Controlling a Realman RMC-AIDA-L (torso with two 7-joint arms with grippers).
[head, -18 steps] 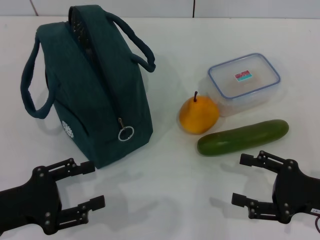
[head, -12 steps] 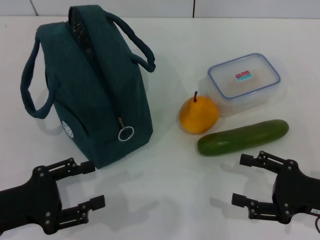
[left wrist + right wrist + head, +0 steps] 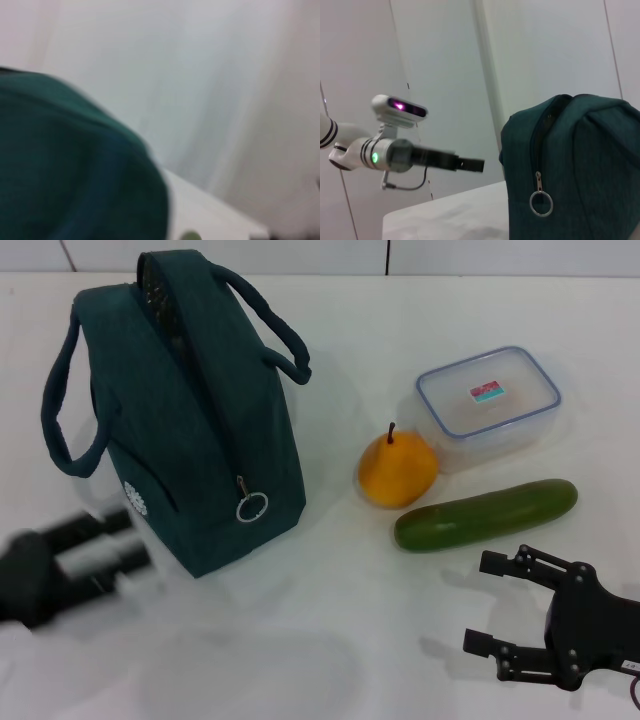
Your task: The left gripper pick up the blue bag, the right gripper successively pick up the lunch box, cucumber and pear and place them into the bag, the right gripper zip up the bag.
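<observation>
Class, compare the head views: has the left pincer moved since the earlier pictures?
Yes. The left pincer has swung up and away from the robot, toward the lower near corner of the blue bag, which has stayed in place.

A white counter (image 3: pixel 330 640) carries four things. The bag (image 3: pixel 190 430) stands upright on its left part, zip ring facing the near edge. Right of it sits the pear (image 3: pixel 397 471), stem up. The box (image 3: pixel 488 405) lies behind and right of the pear, just beside it. The cucumber (image 3: pixel 486 514) lies slantwise in front of both.
</observation>
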